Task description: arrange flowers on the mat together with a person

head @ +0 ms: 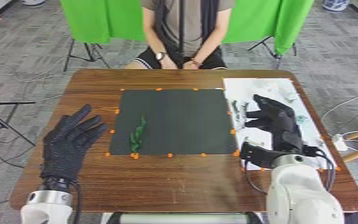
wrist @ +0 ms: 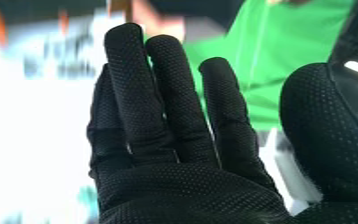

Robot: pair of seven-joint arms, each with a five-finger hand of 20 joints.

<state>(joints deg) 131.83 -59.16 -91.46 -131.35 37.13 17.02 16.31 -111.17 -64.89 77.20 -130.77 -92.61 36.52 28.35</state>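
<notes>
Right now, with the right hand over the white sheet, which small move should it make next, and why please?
I would probably lower the right hand slightly toward what looks like a thin stem on the white sheet, beside the mat. Its fingers are straight and seem to hold nothing, and the mat has one green sprig, with room for another.

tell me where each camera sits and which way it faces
Head view: on the robot's head, facing forward and down at the brown table and dark mat; the left hand and right hand show with their forearms.
Right wrist view: on the right arm's wrist, looking out along the right hand, its gloved fingers up close, toward green cloth.
Both share the right hand and green cloth.
</notes>
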